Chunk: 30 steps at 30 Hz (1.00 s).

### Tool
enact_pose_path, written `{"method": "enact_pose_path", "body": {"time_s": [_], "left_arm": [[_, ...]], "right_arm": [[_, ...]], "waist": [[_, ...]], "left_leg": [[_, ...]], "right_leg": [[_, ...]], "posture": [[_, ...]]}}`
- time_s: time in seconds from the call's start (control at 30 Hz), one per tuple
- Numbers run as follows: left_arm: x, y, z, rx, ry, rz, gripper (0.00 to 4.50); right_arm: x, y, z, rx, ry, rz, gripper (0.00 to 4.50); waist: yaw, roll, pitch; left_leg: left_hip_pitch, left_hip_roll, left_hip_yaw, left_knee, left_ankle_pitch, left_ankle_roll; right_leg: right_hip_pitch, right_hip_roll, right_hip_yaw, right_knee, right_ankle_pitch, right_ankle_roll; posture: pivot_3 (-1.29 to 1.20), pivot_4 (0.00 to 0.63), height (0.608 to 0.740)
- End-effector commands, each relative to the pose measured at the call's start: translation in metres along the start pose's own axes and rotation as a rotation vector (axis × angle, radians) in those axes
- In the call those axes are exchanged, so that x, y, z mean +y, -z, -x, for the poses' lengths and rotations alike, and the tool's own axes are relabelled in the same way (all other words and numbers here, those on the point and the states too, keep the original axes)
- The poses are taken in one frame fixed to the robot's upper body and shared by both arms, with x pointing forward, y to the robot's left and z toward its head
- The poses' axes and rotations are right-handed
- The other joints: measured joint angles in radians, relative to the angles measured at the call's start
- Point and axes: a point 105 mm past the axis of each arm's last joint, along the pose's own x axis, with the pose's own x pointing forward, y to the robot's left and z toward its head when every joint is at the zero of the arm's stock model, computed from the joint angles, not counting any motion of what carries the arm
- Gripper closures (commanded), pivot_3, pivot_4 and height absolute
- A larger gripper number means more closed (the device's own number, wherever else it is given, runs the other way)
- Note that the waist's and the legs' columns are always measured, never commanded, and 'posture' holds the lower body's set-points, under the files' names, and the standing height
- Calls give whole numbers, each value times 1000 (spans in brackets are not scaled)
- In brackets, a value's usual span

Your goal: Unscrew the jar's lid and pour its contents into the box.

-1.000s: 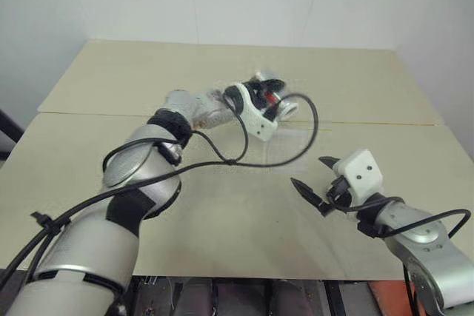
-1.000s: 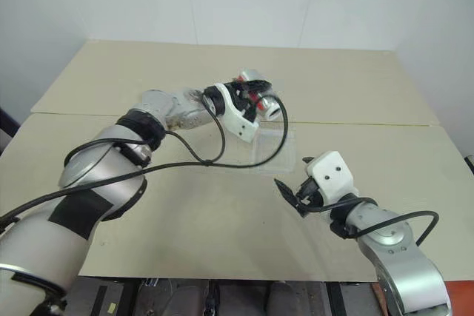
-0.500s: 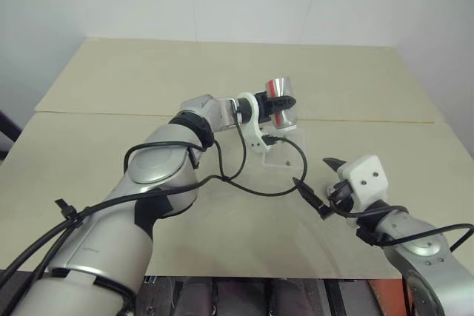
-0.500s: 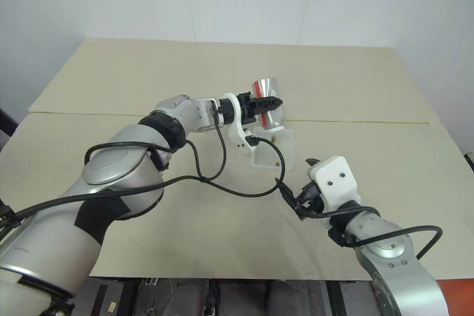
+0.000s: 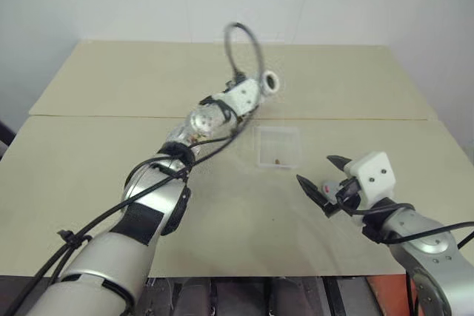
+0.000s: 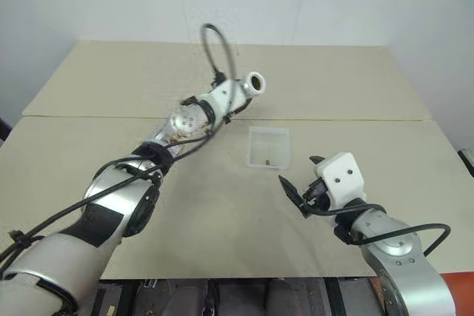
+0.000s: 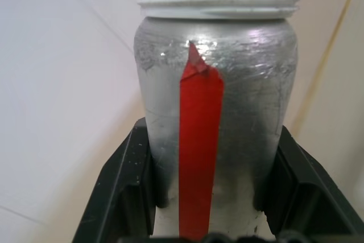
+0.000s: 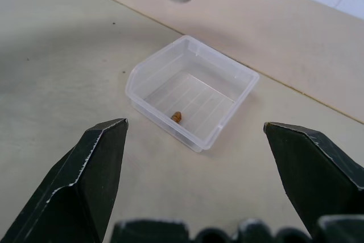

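Note:
My left gripper (image 7: 211,126) is shut on the jar (image 7: 250,72), its black fingers (image 7: 122,186) clamping both sides. The jar is silvery with a red stripe and a bare white threaded rim. The lid shows on the table by my right gripper's fingers. In the head views that arm stretches far over the table, up and left of the box (image 5: 278,146). The box is a clear shallow tray standing flat. One small brown bit of the contents (image 8: 177,116) lies in it. My right gripper (image 5: 314,169) hovers open on the near side of the box, pointing at it, with nothing between its fingers.
The tan table (image 5: 111,146) is two boards with a seam running across behind the box. A white wall rises at its far edge. A black cable (image 5: 241,42) loops up above my left wrist.
My left arm has turned the jar well round, with only a small shift in place. The box now stands uncovered. My right gripper has stayed put.

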Motion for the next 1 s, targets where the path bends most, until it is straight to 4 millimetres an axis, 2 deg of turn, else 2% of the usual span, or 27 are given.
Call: {"method": "enact_pose_path", "body": {"time_s": [0.03,0.13,0.3,0.43,0.63,0.73,0.8,1.0], "left_arm": [[5,-18,11,-171,-26,222,2490],[-2,-18,28,-226,-66,350,2490],[-30,-7,65,-211,-145,330,2490],[-40,4,82,-172,-220,246,2490],[-45,21,90,-111,-275,339,2490],[-51,33,91,-53,-256,337,2490],[-58,38,93,-26,-219,256,2490],[-63,46,94,-1,-229,315,2490]], "right_arm": [[-3,-6,0,-27,-8,19,51],[-3,-4,-3,-22,-21,16,51],[-1,-2,-6,-18,-45,12,51],[-1,1,-8,-14,-55,11,51],[0,3,-11,-9,-64,16,51],[-1,3,-11,-7,-65,19,51],[-1,4,-11,-3,-64,23,51],[-1,5,-11,2,-61,27,51]], "waist": [[0,0,0],[1,0,0],[1,1,0],[4,1,-1],[3,1,-1],[3,1,-1],[3,1,-1],[5,1,-1]], "left_leg": [[0,0,-1,0,0,0],[0,-1,-6,0,0,0],[2,0,-6,0,0,0],[5,0,-6,0,-3,6],[11,0,-6,-1,-4,8],[14,0,-6,-2,-5,8],[15,0,-6,-2,-5,8],[18,0,-6,-3,-5,9]], "right_leg": [[0,0,0,1,0,0],[0,0,2,3,0,0],[-1,0,5,7,0,0],[2,0,6,7,0,0],[8,0,5,6,0,0],[11,0,5,4,0,0],[13,0,5,-3,0,0],[16,0,5,-3,0,0]], "posture": [[0,150,740],[0,150,740],[0,150,740],[0,150,740],[0,150,740],[0,150,740],[0,150,740],[0,150,740]]}}
